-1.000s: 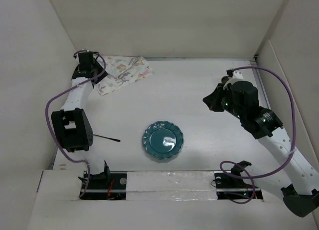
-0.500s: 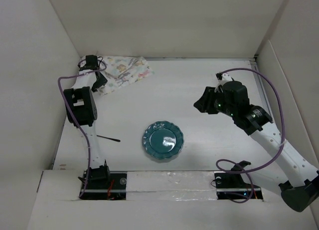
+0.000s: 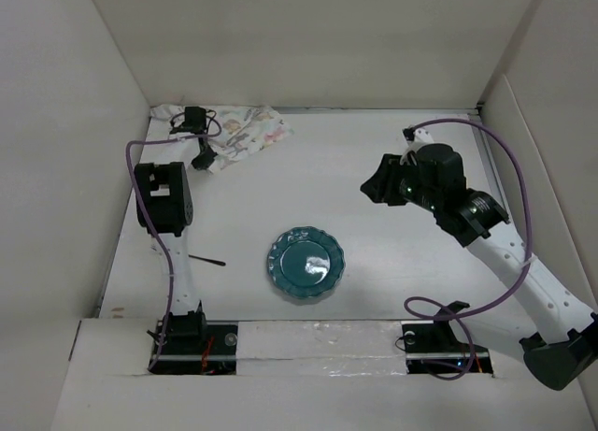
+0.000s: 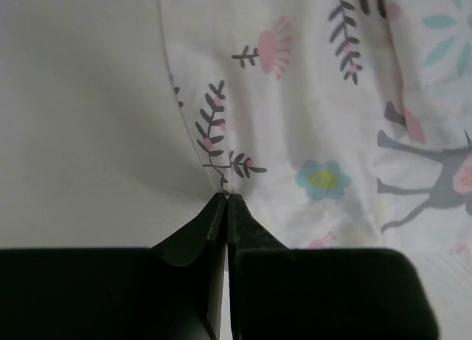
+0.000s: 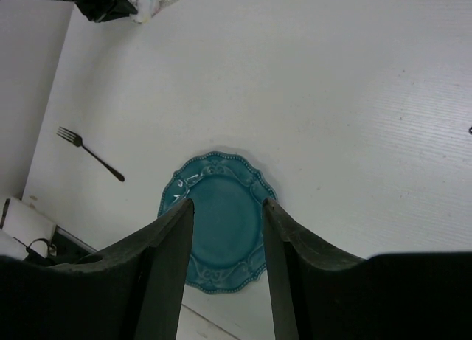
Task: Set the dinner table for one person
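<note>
The dinner table (image 3: pixel 374 291) is a white tabletop walled by white panels. At its back left lies a crumpled placemat (image 3: pixel 250 130) printed with animals and leaves. My left gripper (image 3: pixel 200 158) is at the cloth's near left edge. In the left wrist view its jaws (image 4: pixel 226 198) are shut, pinching the edge of the placemat (image 4: pixel 310 119). A teal scalloped plate (image 3: pixel 306 264) sits near the front centre, with a dark fork (image 3: pixel 202 259) to its left. My right gripper (image 3: pixel 377 184) hovers open and empty above the right half, framing the plate (image 5: pixel 221 229) far below.
White walls close in the left, back and right sides. The arm bases and purple cables (image 3: pixel 439 319) sit along the near edge. In the right wrist view the fork (image 5: pixel 92 154) lies left of the plate.
The left arm came down to the table, and its gripper shut on the placemat's edge; the cloth shifted a little. The right gripper opened and moved slightly left.
</note>
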{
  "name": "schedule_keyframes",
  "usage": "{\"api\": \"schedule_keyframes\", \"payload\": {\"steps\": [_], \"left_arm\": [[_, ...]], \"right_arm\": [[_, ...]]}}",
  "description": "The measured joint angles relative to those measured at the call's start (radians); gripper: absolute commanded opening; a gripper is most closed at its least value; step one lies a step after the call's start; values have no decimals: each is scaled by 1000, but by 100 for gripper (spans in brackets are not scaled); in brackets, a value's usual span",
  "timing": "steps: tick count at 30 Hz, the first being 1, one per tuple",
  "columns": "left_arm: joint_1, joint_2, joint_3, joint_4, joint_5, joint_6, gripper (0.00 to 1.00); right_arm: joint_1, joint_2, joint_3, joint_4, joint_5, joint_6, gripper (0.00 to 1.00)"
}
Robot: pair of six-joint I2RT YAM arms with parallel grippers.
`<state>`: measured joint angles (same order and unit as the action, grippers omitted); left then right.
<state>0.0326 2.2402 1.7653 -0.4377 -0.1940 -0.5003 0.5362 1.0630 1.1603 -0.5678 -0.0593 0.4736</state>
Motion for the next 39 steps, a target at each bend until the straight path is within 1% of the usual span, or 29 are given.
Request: {"api": "schedule_keyframes", "payload": {"steps": [3, 6, 7, 8, 10, 11, 13, 15, 16, 17, 19, 20, 21, 23, 24, 25, 26, 28, 29, 30, 32, 35, 39], "left_arm": [[-74, -36, -58, 32, 47, -18, 0], [-195, -64, -102, 53, 127, -50, 0], [-204, -65, -105, 55, 133, -53, 0], [-285, -77, -125, 67, 191, -80, 0], [-373, -85, -142, 82, 257, -111, 14], [-414, -89, -145, 85, 285, -122, 24], [-479, -97, -146, 89, 335, -142, 27], [-519, -113, -140, 84, 376, -149, 40], [-530, -124, -130, 74, 390, -148, 41], [-536, -136, -117, 65, 398, -147, 41], [-536, -175, -94, 50, 386, -138, 41], [-533, -200, -91, 47, 367, -132, 40], [-528, -233, -91, 43, 341, -123, 38], [-514, -306, -95, 38, 286, -100, 38], [-506, -339, -104, 39, 251, -85, 39], [-494, -369, -114, 37, 217, -71, 40], [-484, -391, -124, 35, 185, -54, 44], [-468, -404, -132, 30, 117, -19, 54], [-459, -397, -136, 29, 89, 0, 60], [-452, -383, -138, 21, 61, 16, 61], [-449, -338, -138, 16, 21, 49, 65], [-453, -262, -138, 13, -19, 94, 66], [-457, -198, -138, 16, -48, 154, 66]], "right_arm": [[0, 5, 10, 0, 9, -4, 49], [0, 18, 12, 2, 18, -7, 52], [-1, 24, 12, 1, 23, -9, 54], [-4, 29, 12, 1, 26, -10, 54], [-6, 43, 12, 1, 30, -11, 57], [-8, 51, 12, 1, 33, -11, 58], [-13, 64, 12, 2, 34, -10, 59], [-13, 80, 12, 5, 37, -10, 59], [-13, 92, 11, 9, 38, -5, 53], [-18, 105, 11, 17, 38, -2, 27], [-26, 139, 7, 42, 37, 16, 2], [-32, 160, 2, 60, 38, 26, 0], [-35, 177, 0, 69, 37, 36, 0], [-45, 239, -10, 103, 37, 52, 0], [-47, 271, -10, 115, 37, 58, 3], [-49, 315, -9, 134, 37, 65, 11], [-51, 361, -8, 150, 37, 72, 30], [-51, 465, 0, 171, 37, 85, 45], [-49, 519, 7, 179, 38, 91, 55], [-46, 571, 16, 183, 38, 99, 57], [-37, 659, 39, 183, 49, 106, 59], [-16, 760, 94, 179, 72, 121, 60], [24, 848, 175, 176, 128, 134, 60]]}}
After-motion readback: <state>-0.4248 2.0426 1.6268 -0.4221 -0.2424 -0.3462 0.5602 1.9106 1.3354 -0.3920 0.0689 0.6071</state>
